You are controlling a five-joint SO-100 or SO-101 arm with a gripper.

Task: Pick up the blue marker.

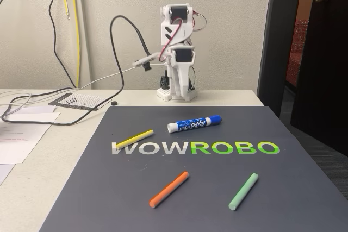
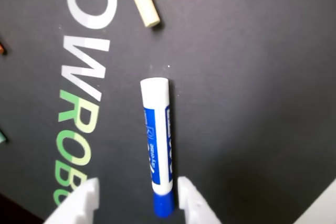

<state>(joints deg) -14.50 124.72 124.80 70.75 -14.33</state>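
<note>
The blue marker (image 1: 193,124) lies flat on the dark mat (image 1: 304,199), just above the "WOWROBO" lettering, with its blue cap pointing right in the fixed view. The white arm (image 1: 177,52) stands folded at the back of the table. In the wrist view the marker (image 2: 157,140) runs top to bottom, and its blue cap end sits between my two white fingertips (image 2: 185,195). My gripper (image 2: 139,184) is open. Gaps show on both sides of the marker, and the fingers do not touch it.
A yellow stick (image 1: 134,139) lies left of the marker, an orange stick (image 1: 169,189) and a green stick (image 1: 243,191) nearer the front. Cables and papers (image 1: 24,129) cover the table's left side. A doorway (image 1: 318,52) stands at the right.
</note>
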